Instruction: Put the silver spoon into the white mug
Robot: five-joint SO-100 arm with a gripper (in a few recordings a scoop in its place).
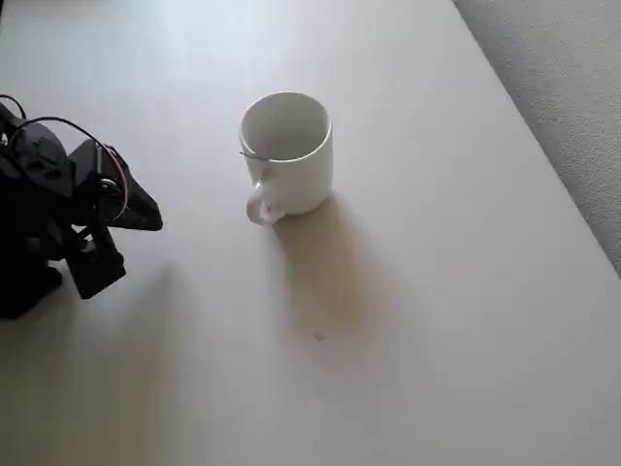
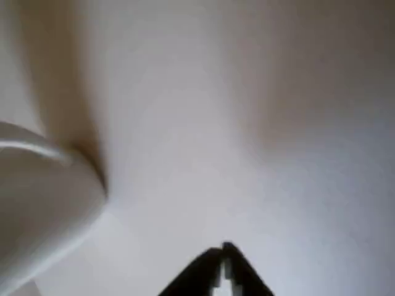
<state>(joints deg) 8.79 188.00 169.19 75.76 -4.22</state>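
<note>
The pale, matt white table (image 1: 408, 320) takes up nearly the whole overhead view, with a strip of grey textured floor (image 1: 572, 87) beyond its right edge; the broad bare surface looks laid out to give the arm free room. Next in size is the black arm with its red and black wires (image 1: 49, 223), folded low at the left edge of that view, which reads as a resting or withdrawn pose rather than a reach. The plain glossy white cylindrical ceramic mug (image 1: 289, 165) stands upright near the table's middle, its small loop handle turned toward the bottom of the picture, mouth open upward so that something can be dropped in from above. The black two-finger gripper (image 2: 224, 265) shows in the wrist view with its pointed tips drawn almost together, only a thin bright slit between them and nothing held there; it points over bare table, the mug's curved wall (image 2: 43, 209) at the left edge. The small shiny silver spoon (image 1: 248, 154) is the hardest thing to make out: a thin dark line crosses the mug's left rim and seems to run down inside (most likely its slim handle, though the picture is too soft to be sure). If so, the spoon sits in the mug, well apart from the gripper and to its right in the overhead view, and the task looks finished
</note>
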